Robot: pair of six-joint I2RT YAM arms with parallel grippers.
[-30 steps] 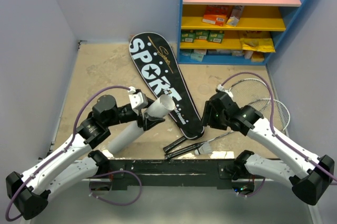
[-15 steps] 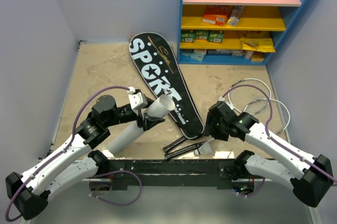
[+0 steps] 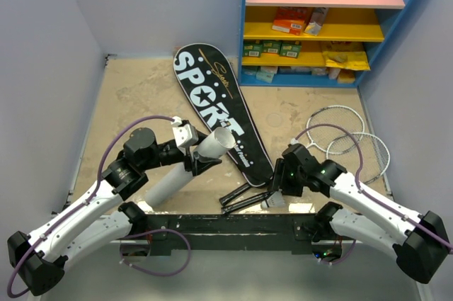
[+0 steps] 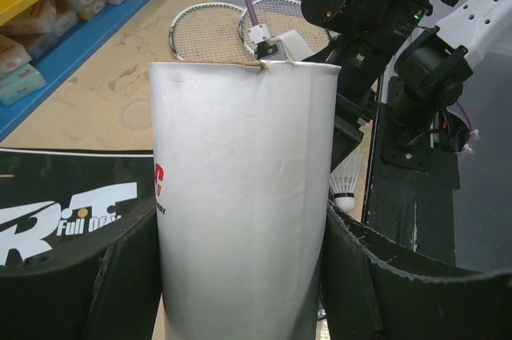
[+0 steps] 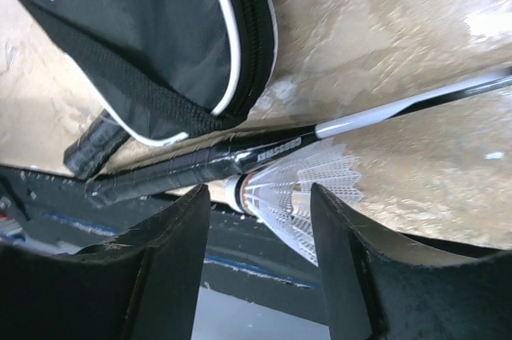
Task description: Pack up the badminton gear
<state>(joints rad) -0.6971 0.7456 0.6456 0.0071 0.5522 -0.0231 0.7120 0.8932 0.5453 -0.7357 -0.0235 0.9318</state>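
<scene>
One shuttlecock (image 5: 282, 190) between the spread, empty fingers of the right gripper (image 5: 260, 216), on the table (image 5: 400, 52) by its near edge, just beside a racket handle (image 5: 192, 169). Long axis across the gap: cork toward one finger, feathers toward the other. Left gripper (image 4: 240, 232) clamped round the tilted white tube (image 4: 240, 148), farther off, open end raised.
</scene>
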